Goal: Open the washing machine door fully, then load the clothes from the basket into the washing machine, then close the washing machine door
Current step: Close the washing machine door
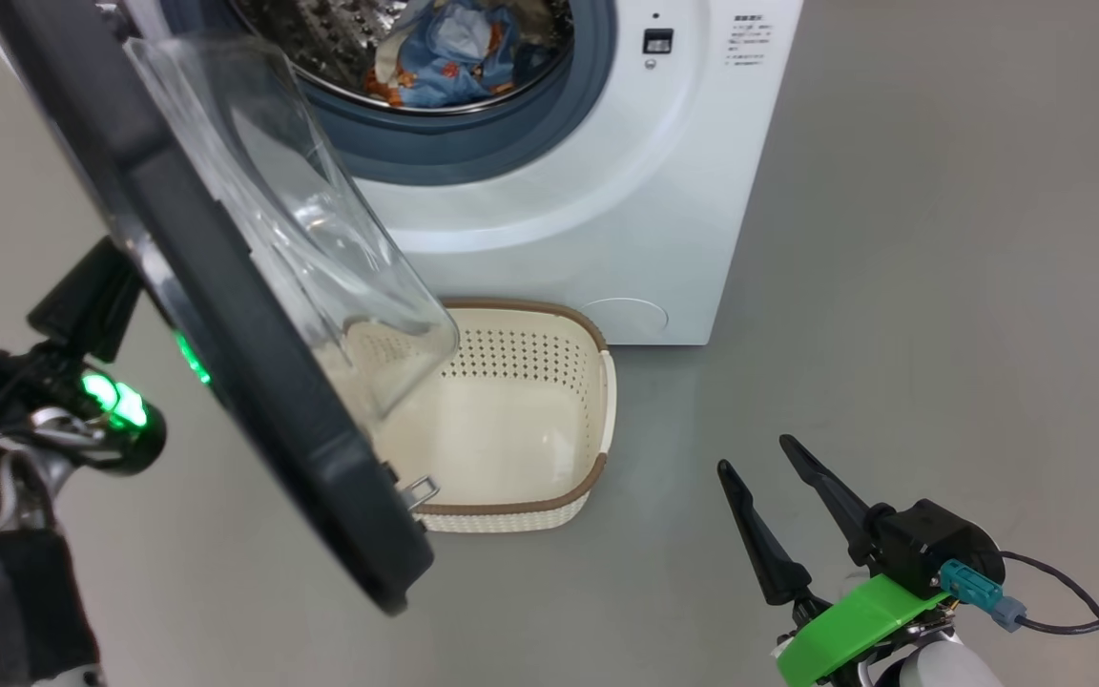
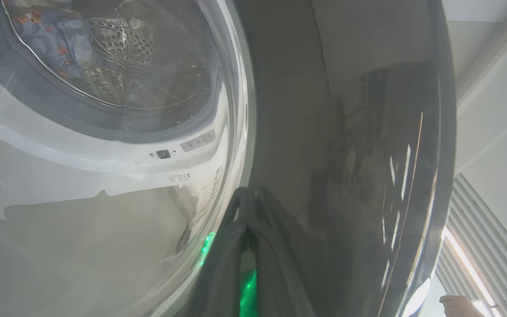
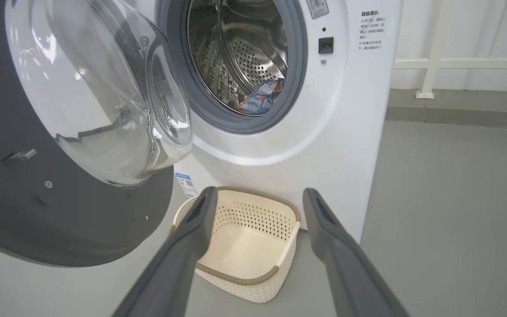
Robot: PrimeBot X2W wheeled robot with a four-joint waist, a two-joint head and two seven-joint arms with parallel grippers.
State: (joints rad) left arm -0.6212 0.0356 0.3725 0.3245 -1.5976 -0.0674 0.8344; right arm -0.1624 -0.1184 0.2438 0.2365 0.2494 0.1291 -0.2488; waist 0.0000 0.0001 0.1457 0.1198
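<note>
My left tool (image 2: 249,196) is closed, fingers pressed together with nothing between them, close against the glossy outer face of the door (image 1: 254,382). I cannot tell if the tips touch it, and in the head view the door hides them. My right tool (image 1: 755,454) is spread wide and empty over the grey floor (image 1: 893,286). Ahead and to its left sits the empty basket (image 1: 511,506), one corner hidden by the open door. Beyond, the clothes (image 1: 445,57) lie inside the washer (image 1: 607,191), whose top is cut off.
</note>
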